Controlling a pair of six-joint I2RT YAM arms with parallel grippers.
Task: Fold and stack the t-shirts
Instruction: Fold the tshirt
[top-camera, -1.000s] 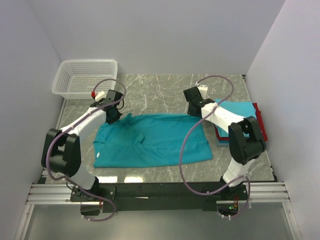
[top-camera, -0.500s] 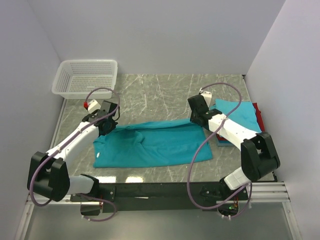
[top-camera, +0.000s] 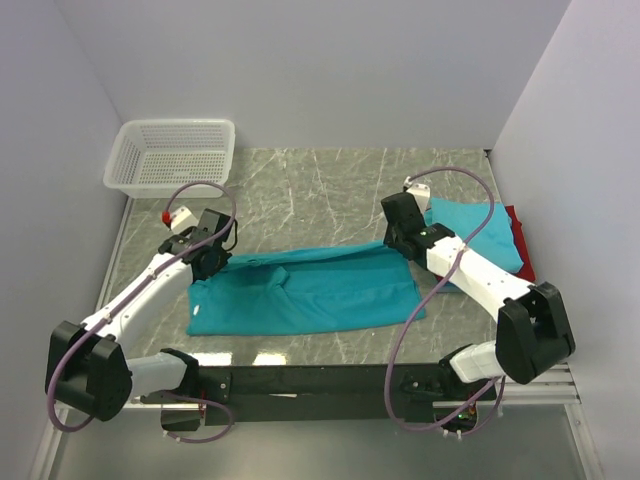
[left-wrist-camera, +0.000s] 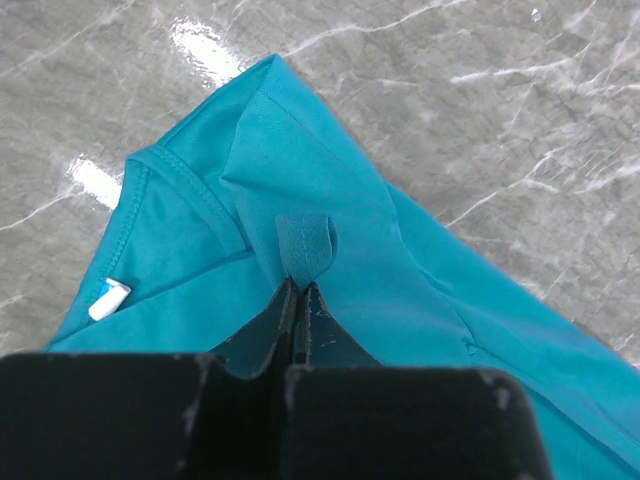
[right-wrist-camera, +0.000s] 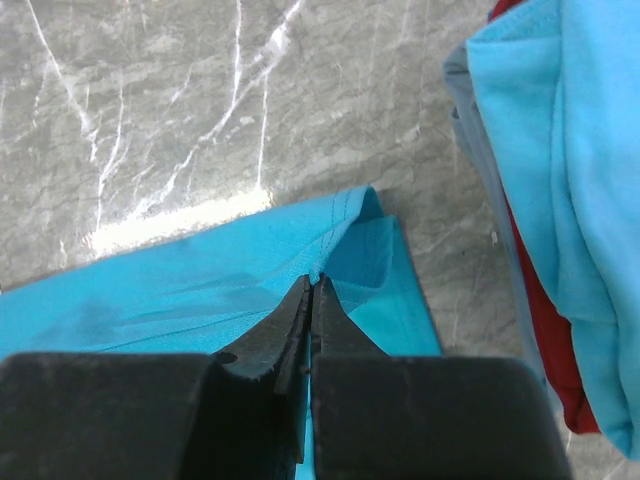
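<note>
Since a second ago both arms have drawn the far edge of the shirt (top-camera: 320, 295) nearer, narrowing it; from above it lies just left of the stack (top-camera: 478, 222). In the left wrist view, the left gripper (left-wrist-camera: 300, 292) is clenched on a cloth fold by the collar. In the right wrist view, the right gripper (right-wrist-camera: 312, 285) pinches the shirt's hem corner, left of the stack.

red shirt (top-camera: 524, 255) mostly beneath light-blue shirt (top-camera: 500, 235)

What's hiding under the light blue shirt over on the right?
A red shirt pokes out under the light blue shirt, with a thin greyish-blue edge of another layer. The rest is covered, so I can't tell how many shirts are stacked.
</note>
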